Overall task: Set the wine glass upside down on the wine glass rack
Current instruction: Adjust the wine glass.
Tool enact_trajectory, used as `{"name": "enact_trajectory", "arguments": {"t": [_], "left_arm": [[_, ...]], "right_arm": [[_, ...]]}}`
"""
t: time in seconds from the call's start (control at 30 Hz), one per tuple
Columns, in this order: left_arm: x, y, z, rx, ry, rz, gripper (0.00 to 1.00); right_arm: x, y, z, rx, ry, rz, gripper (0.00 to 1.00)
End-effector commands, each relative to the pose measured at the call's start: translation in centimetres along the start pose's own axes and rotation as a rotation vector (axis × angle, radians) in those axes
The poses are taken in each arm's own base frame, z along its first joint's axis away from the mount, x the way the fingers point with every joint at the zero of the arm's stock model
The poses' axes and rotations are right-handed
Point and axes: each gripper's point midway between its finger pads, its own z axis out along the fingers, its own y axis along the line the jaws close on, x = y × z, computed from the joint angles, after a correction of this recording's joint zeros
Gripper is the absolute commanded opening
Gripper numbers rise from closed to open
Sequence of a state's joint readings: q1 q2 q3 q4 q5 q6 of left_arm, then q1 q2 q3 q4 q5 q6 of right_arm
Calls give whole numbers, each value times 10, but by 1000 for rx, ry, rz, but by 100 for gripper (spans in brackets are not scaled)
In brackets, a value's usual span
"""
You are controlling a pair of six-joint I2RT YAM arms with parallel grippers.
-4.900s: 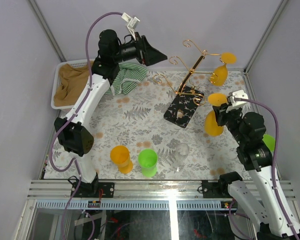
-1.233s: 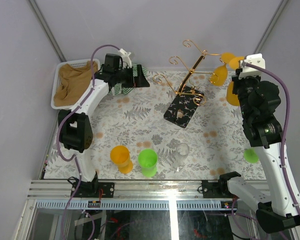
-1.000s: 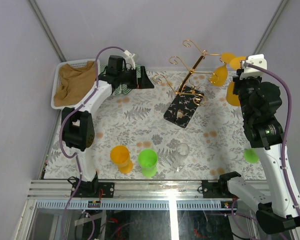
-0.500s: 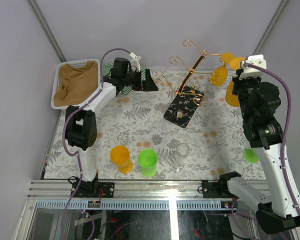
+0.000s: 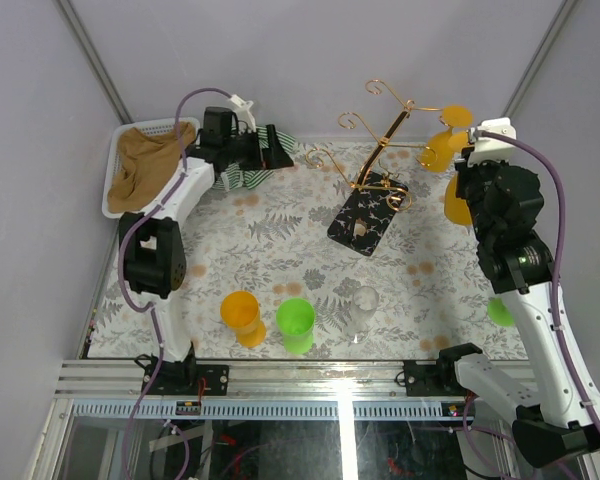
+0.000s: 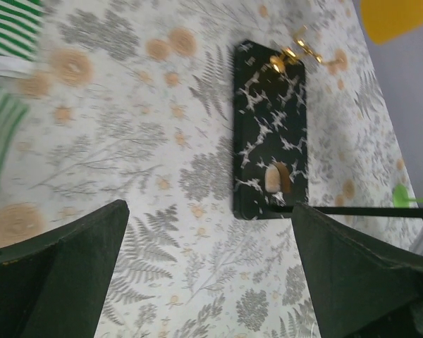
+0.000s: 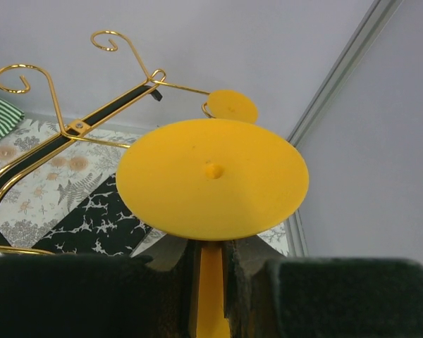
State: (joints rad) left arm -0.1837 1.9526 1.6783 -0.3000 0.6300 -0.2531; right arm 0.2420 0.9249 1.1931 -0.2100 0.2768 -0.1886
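My right gripper [image 7: 210, 282] is clamped on the stem of an orange glass [image 7: 211, 176]. The glass is inverted: its foot sits flat above the fingers and its bowl [image 5: 456, 200] hangs below them. My left gripper [image 6: 208, 282] has its jaws wide apart with nothing between them. It hangs over the far left of the table, looking across at the rack's black base [image 6: 271, 151].

The held glass is in the air at the right side of the rack [image 5: 390, 128], near its upper arms. A second orange glass [image 5: 442, 140] already hangs foot-up from the right-hand arm, just beside mine. In the right wrist view, the gold wires run behind and to the left of the foot. I can't tell whether the foot touches any of them, and I see no hook around the stem.

By my reading, the pickup, the flip and the carry are done, and the hanging itself is left. I need to pick a free hook and slide the stem in until the foot rests on the wire. Then I can let go and back the arm out without knocking the neighbouring glass. The cups [image 5: 270, 318] at the near edge play no part in this.
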Motion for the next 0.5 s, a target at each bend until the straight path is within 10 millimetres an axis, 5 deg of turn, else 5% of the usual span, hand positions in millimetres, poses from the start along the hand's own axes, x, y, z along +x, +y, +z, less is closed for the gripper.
{"name": "enact_trajectory", "arguments": {"t": [0.0,0.2,0.47], "left_arm": [[-53,12,-46,-102,-132,24,100],[-90,-10,-82,-111,-225,132,100],[-126,-93,-130,92,-348,182,100]], "right_arm": [[-51,-19,-8,45,-119,-14,0],[-108,-14,-5,-19,-253,-9,0],[-164,38,4,-304,-441,106,0]]}}
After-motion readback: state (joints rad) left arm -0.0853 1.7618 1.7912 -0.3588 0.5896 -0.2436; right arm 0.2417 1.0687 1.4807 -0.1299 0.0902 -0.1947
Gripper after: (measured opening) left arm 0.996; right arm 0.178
